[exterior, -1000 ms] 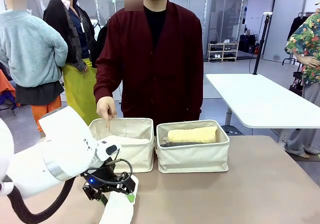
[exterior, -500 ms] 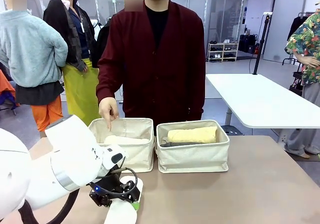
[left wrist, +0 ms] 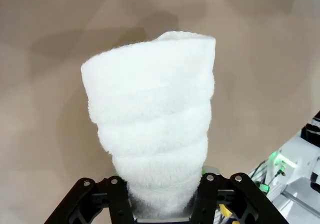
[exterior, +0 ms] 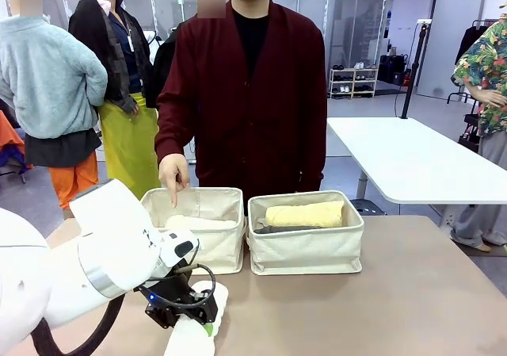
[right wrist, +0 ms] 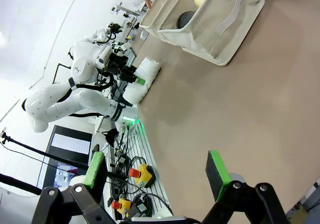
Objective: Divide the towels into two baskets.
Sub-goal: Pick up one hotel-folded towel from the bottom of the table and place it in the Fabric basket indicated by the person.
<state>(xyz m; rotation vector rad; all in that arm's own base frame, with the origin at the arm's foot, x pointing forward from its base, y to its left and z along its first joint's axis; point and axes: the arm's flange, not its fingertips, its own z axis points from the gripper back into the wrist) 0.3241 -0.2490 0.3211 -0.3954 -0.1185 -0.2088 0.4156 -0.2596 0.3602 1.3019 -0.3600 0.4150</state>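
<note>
My left gripper (exterior: pixel 198 323) is shut on the white towel (exterior: pixel 188 342), which lies on the table in front of the left basket (exterior: pixel 207 249). In the left wrist view the rolled white towel (left wrist: pixel 152 129) is pinched at its near end by the fingers (left wrist: pixel 116 200). A pale pinkish-beige towel (exterior: pixel 200 222) lies in the left basket. In the right basket (exterior: pixel 306 249) a pale yellow towel (exterior: pixel 305 213) lies beside a dark grey one (exterior: pixel 277 229). My right gripper (right wrist: pixel 156 170) hangs open above bare table, holding nothing.
A person in a dark red cardigan stands behind the baskets, one hand (exterior: pixel 173 174) pointing down into the left basket. The tabletop (exterior: pixel 412 292) is bare to the right. A white table (exterior: pixel 412 162) stands beyond.
My left gripper has shut on the white towel and dropped slightly lower over it. The person's pointing hand has shifted a little. The right gripper has stayed open.
</note>
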